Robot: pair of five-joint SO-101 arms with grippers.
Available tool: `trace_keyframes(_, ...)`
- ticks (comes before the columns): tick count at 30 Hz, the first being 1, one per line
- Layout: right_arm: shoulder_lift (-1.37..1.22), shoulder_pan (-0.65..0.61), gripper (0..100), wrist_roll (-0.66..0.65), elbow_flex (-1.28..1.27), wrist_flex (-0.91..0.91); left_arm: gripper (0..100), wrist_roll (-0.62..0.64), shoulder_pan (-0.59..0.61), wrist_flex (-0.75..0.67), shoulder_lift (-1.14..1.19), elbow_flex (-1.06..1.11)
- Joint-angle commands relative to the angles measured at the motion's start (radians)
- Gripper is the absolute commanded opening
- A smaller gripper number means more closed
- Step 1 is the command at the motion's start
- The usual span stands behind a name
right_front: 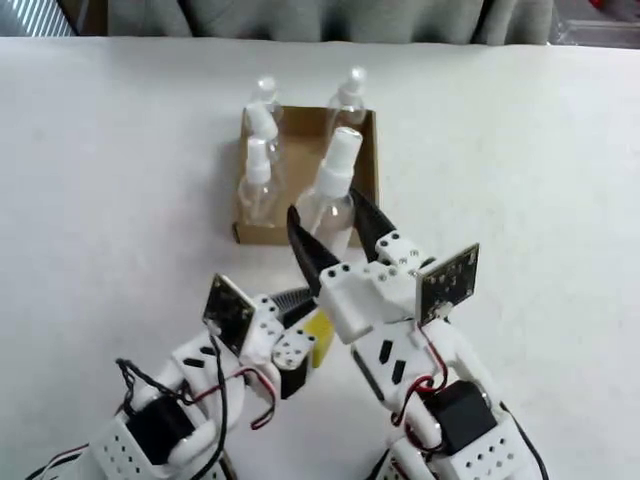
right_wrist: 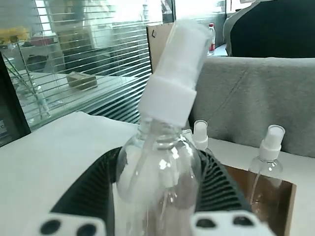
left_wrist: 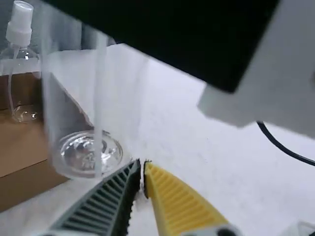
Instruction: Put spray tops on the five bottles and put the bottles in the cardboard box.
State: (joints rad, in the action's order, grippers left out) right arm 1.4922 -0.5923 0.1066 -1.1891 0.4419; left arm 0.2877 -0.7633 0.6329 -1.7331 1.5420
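White tabletop [right_front: 520, 150] is shown from above, bounded at its far edge by grey upholstery [right_front: 300, 15]; slatted window blinds [right_wrist: 74, 49] are seen beyond it in the right wrist view. An open brown cardboard box [right_front: 303, 140] is set near the middle of the tabletop. Four clear plastic bottles [right_front: 258, 182], each fitted with a white spray top, are stood upright in the box: three along the wall on the left arm's side and one at the far corner on the right arm's side. A fifth clear plastic bottle [right_front: 333, 190], capped with a white spray top [right_front: 343, 148], is held upright at the near part of the box on the right arm's side; whether its base rests on the box floor cannot be told. The right gripper [right_front: 325, 208] is clamped on this bottle, its black ribbed fingers [right_wrist: 88, 196] pressed against opposite sides of the clear body below the shoulder. The left gripper [left_wrist: 142, 169] is placed low over the tabletop, just outside the near wall of the box and near the base of the held bottle. Its grey finger [left_wrist: 106, 201] and yellow finger [left_wrist: 177, 201] are brought together at the tips, with nothing gripped between them.
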Motion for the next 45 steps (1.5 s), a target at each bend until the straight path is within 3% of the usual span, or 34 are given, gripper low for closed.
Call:
trace_keyframes(1, 0.016, -0.015, 1.5, 0.011, 0.052, 0.07, 2, -0.014, -0.002, -0.025, -0.012, -0.002)
trace_keyframes(8, 0.016, -0.013, 1.5, 0.011, 0.075, 0.205, 2, -0.02, 0.054, -0.028, -0.012, 0.031)
trace_keyframes(18, 0.016, -0.012, 1.5, 0.009, 0.109, 0.346, 2, -0.02, 0.117, -0.155, -0.012, 0.098)
trace_keyframes(26, 0.004, 0.124, 1.5, -0.029, 0.064, 0.134, 2, -0.02, 0.116, -0.144, -0.012, 0.101)
trace_keyframes(32, -0.105, 0.205, 1.5, -0.061, -0.021, -0.088, 2, -0.021, 0.12, -0.028, -0.012, 0.095)
trace_keyframes(36, -0.311, 0.231, 1.5, -0.06, -0.037, -0.295, 2, -0.048, 0.245, 0.002, -0.012, 0.094)
trace_keyframes(45, -0.702, 0.275, 1.5, -0.026, -0.009, -0.656, 2, -0.201, 0.728, 0.058, -0.012, 0.124)
